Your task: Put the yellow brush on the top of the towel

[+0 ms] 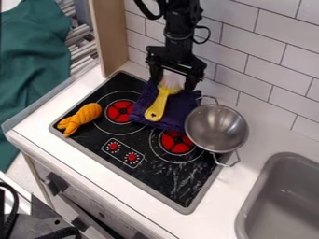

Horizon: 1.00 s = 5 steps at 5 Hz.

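Note:
The black gripper (175,80) hangs at the top centre, over the far edge of the stove. Its two fingers stand wide apart, one on either side of the pale bristle end of the yellow brush (159,103). That brush lies on the folded purple towel (142,101), its handle pointing down and slightly left. Beneath the towel is the back part of the black stove top, between the two red burners. Whether the gripper touches the bristles cannot be told.
A metal colander (217,129) stands right of the towel, touching or very near it. An orange knotted cloth toy (81,118) lies at the stove's left. A grey sink (284,196) is at lower right, and a tiled wall (261,51) rises behind.

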Available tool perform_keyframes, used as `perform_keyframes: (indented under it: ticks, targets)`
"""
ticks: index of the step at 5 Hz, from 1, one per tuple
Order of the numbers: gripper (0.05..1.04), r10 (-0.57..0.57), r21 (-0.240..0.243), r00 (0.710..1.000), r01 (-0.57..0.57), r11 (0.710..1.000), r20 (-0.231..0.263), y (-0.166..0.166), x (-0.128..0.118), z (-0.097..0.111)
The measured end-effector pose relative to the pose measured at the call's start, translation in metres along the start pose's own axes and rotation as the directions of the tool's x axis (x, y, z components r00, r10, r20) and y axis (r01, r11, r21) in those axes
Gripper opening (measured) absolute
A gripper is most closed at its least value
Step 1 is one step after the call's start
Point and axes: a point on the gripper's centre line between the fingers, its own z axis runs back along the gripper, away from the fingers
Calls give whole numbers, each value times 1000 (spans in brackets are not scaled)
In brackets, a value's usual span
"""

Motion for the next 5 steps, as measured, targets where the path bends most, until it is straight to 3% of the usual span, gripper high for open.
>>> perform_keyframes:
  ticks: [1,3,5]
  targets:
    - [1005,-12,-32,998,14,999,55,-4,-11,19]
    - [1005,-54,-13,986,56,998,156,-16,-59,64]
    - [1004,-65,43,991,60,997,118,-31,-109,65]
